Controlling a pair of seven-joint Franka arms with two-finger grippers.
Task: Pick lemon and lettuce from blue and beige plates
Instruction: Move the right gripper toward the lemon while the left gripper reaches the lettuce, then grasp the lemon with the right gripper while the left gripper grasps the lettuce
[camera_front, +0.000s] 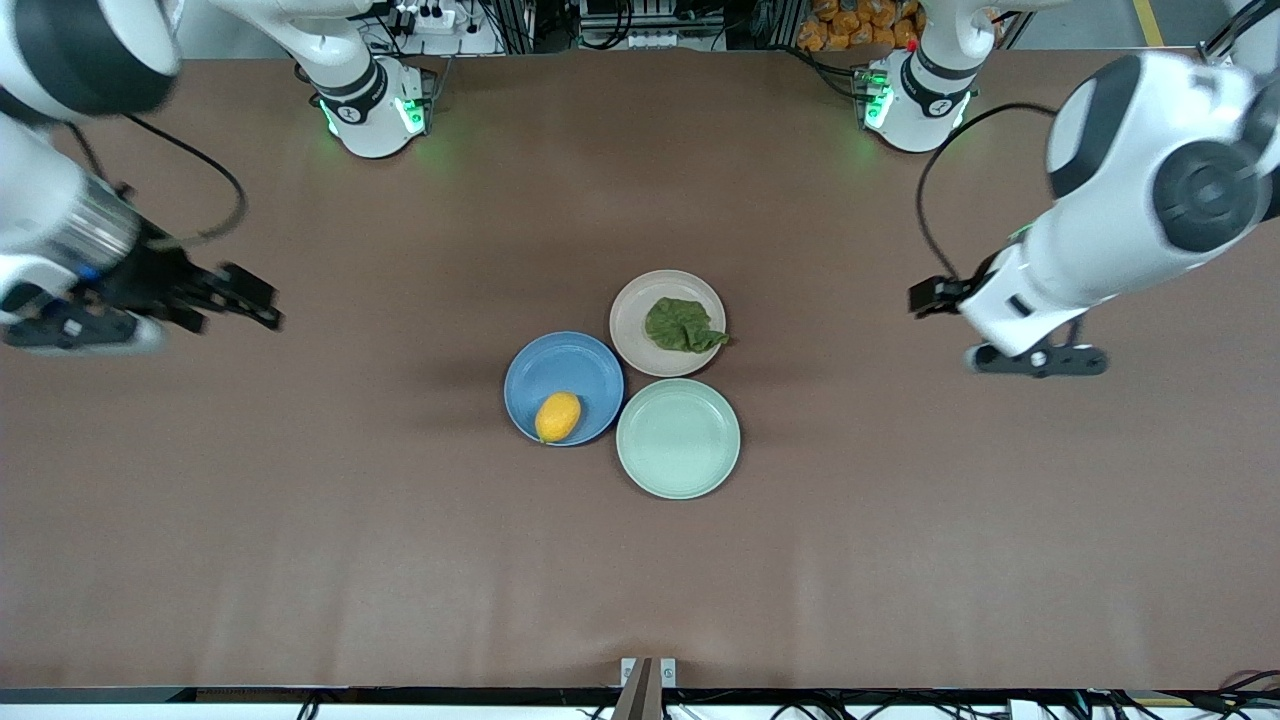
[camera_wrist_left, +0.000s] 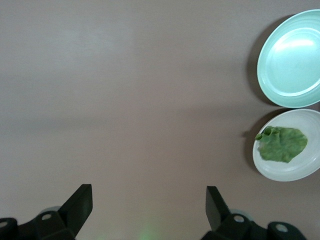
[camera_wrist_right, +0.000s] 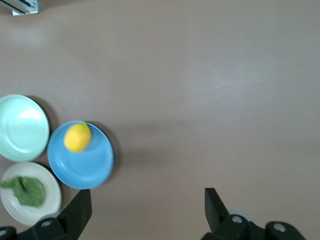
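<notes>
The lemon (camera_front: 558, 416) lies on the blue plate (camera_front: 565, 362), at the side nearer the front camera; both show in the right wrist view, the lemon (camera_wrist_right: 78, 137) on the plate (camera_wrist_right: 89, 166). The lettuce (camera_front: 683, 325) lies flat on the beige plate (camera_front: 638, 318), which touches the blue plate and is farther from the camera; they also show in the left wrist view, the leaf (camera_wrist_left: 281, 144) on the plate (camera_wrist_left: 300, 169). My right gripper (camera_front: 255, 300) (camera_wrist_right: 147, 197) is open and empty over bare table toward its arm's end. My left gripper (camera_front: 930, 297) (camera_wrist_left: 148, 195) is open and empty over bare table toward its arm's end.
An empty mint-green plate (camera_front: 678, 438) (camera_wrist_left: 292, 60) (camera_wrist_right: 20, 127) touches both other plates, nearest the front camera. A small metal bracket (camera_front: 648, 672) sits at the table's front edge. The arm bases (camera_front: 365, 100) (camera_front: 915, 95) stand along the table edge farthest from the front camera.
</notes>
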